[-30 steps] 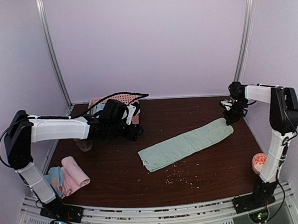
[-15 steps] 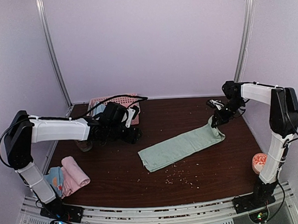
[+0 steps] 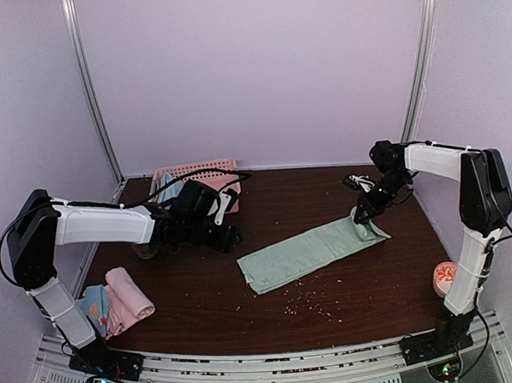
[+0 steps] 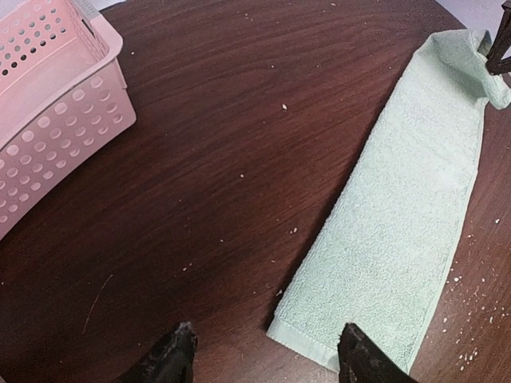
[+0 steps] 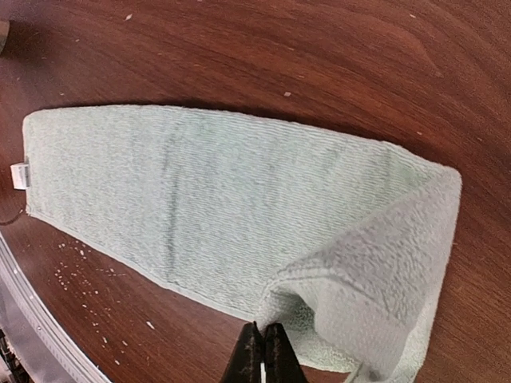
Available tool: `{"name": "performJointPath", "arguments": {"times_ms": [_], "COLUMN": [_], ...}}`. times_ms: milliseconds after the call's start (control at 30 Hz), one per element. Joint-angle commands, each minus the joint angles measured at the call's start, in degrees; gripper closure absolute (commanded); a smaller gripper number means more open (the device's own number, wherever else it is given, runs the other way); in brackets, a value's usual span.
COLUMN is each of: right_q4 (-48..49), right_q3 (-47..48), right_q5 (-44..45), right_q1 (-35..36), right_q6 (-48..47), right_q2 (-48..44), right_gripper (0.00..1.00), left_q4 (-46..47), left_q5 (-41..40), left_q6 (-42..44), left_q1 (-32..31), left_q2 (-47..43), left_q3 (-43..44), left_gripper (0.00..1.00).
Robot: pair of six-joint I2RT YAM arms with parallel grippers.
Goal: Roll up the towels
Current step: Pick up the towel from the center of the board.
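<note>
Towels sit in two places on the dark wooden tabletop (image 3: 390,296), and the pink basket (image 3: 195,171) at its far left serves as the marker. The green towel (image 3: 311,251) lies to the right of the basket and nearer the arm bases. It is spread flat as a long slanting strip, with one end toward the basket side and the other well off to the right. That right-hand end is turned up and folded over onto the strip. The right fingers (image 3: 365,213) are pressed together on the hem of the folded flap, and the right wrist view shows their tips meeting on the cloth edge with no gap. A small white tag (image 5: 20,175) shows at the strip's other end.

The left fingers (image 3: 230,237) hang just in front of the basket, between it and the green towel's nearer end. They are spread apart and hold nothing. In the left wrist view, bare wood and the towel's corner show between them.

Well in front of the basket, by the left arm's base, a rolled pink towel (image 3: 130,292) lies against a dotted blue towel (image 3: 92,305). Pale crumbs (image 3: 309,302) dot the wood beyond the green towel, on the side away from the basket. Far right of the basket, by the right arm's base, sits a small orange-and-pink thing (image 3: 447,278), too blurred to name.
</note>
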Motion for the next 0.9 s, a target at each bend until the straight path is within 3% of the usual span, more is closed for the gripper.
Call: {"name": "performJointPath", "arguments": {"times_ms": [0,300,467,633,867], "right_q4": [1.4,4.7,5.3,6.2,6.6], "right_q3": [0.5,1.3,3.8,4.9,6.8], "right_q5": [4.9,16.4,24.4,23.5,19.9], "right_q1": [-3.8,-10.4,-13.6,-14.2,-14.3], "right_q6": [1.0,-0.7,1.8,3.5,3.4], "right_q2": [1.3,2.8,7.0,7.0,9.9], "right_gripper": [1.00,0.99,0.86,0.66,0.62], "left_q4": [-0.2,-0.5,-1.1,-1.2,-1.2], "left_q5": [1.0,2.2,2.3,2.2,3.1], "left_q6": [-0.8,-0.4,-0.4,-0.2,0.0], "left_q1": [0.1,0.1,0.1,0.1,0.0], "left_q2": [1.0,2.4,2.4,2.3,3.2], "left_q3": [1.3,2.8,3.0,2.6,3.5], "left_gripper": [0.37,0.37,0.38,0.38,0.38]}}
